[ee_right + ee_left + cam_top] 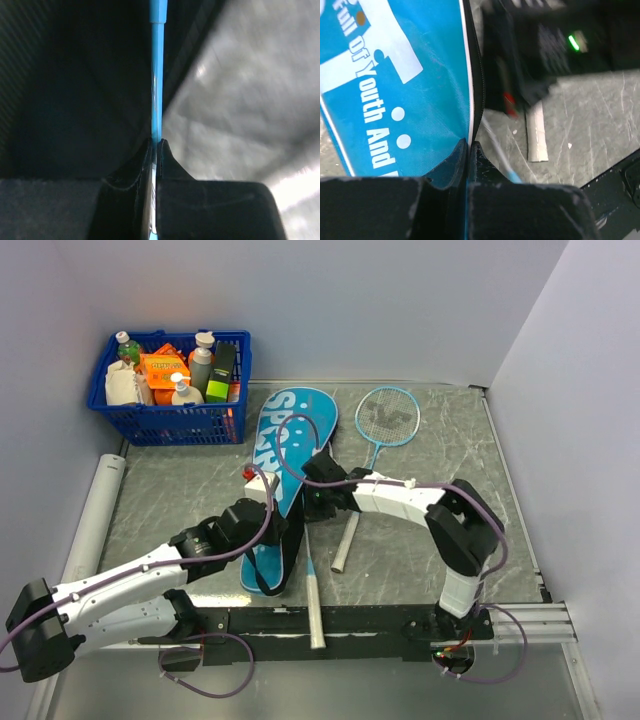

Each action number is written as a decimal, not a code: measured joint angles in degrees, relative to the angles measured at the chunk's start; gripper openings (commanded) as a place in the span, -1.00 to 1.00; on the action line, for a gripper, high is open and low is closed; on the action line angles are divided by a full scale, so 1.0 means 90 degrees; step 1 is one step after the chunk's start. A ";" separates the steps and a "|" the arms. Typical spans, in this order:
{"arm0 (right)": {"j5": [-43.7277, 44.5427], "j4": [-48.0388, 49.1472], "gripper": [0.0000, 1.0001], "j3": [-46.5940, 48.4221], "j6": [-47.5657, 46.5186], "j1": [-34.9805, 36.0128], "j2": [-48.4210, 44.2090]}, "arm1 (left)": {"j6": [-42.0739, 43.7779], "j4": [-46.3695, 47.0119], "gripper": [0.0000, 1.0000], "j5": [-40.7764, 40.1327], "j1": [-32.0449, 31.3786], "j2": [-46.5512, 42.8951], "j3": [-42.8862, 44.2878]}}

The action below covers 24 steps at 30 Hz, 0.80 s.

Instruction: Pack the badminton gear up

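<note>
Left gripper (pixel 469 146) nips the bag (pixel 405 85) edge, likely steadying it, while right gripper (pixel 155 143) clamps the racket shaft (pixel 157 70) for insertion

White arms (pixel 110 600), black joints (pixel 455 530), purple cables (pixel 290 455), black tools (pixel 469 146) (pixel 156 142)

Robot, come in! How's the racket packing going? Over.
Left gripper shut on bag edge. Right gripper shut on racket shaft. Second racket lies outside, beside bag. Nothing blocking.
</note>
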 measured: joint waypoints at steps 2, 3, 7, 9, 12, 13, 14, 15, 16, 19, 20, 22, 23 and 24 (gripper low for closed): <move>-0.0134 0.0265 -1.00 0.0226 -0.0019 -0.0126 0.0277 | -0.0034 0.0041 -0.98 0.0085 -0.0005 -0.0010 -0.0061; -0.0189 0.0374 -1.00 0.0342 -0.0027 -0.0199 0.0403 | -0.0039 0.0073 -0.98 0.0107 -0.0007 -0.0015 -0.0097; -0.0274 0.0678 -1.00 0.0782 -0.0073 -0.0534 0.0799 | -0.0068 0.0138 -0.98 0.0160 -0.0017 -0.0036 -0.0236; -0.0299 0.0748 -1.00 0.0984 -0.0070 -0.0658 0.0930 | -0.0080 0.0143 -0.98 0.0175 -0.0019 -0.0056 -0.0279; -0.0393 0.0840 -0.76 0.1457 -0.0090 -0.0794 0.1256 | -0.0083 0.0160 -0.98 0.0172 -0.0017 -0.0063 -0.0296; -0.0430 0.0901 -0.64 0.1583 -0.0107 -0.0809 0.1355 | -0.0083 0.0170 -0.98 0.0168 -0.0017 -0.0061 -0.0296; -0.0432 0.0998 -0.38 0.1651 -0.0124 -0.0828 0.1428 | -0.0080 0.0185 -0.98 0.0165 -0.0017 -0.0053 -0.0296; -0.0432 0.1088 -0.28 0.1656 -0.0126 -0.0838 0.1452 | -0.0080 0.0194 -0.98 0.0163 -0.0017 -0.0041 -0.0296; -0.0430 0.1117 -0.20 0.1644 -0.0136 -0.0848 0.1460 | -0.0083 0.0209 -0.98 0.0165 -0.0017 -0.0015 -0.0296; -0.0457 0.1370 0.06 0.1501 -0.0206 -0.0865 0.1411 | -0.0083 0.0282 -0.98 0.0182 -0.0022 0.0121 -0.0296; -0.0454 0.1450 0.08 0.1387 -0.0260 -0.0865 0.1355 | -0.0080 0.0304 -0.98 0.0182 -0.0024 0.0172 -0.0296; -0.0440 0.1486 0.18 0.0988 -0.0335 -0.0865 0.1083 | -0.0080 0.0328 -0.98 0.0211 -0.0027 0.0262 -0.0296; -0.0425 0.1457 0.19 0.0787 -0.0367 -0.0862 0.0918 | -0.0080 0.0330 -0.98 0.0219 -0.0032 0.0299 -0.0296; -0.0376 0.1382 0.20 0.0471 -0.0430 -0.0857 0.0622 | -0.0078 0.0338 -0.98 0.0226 -0.0032 0.0333 -0.0296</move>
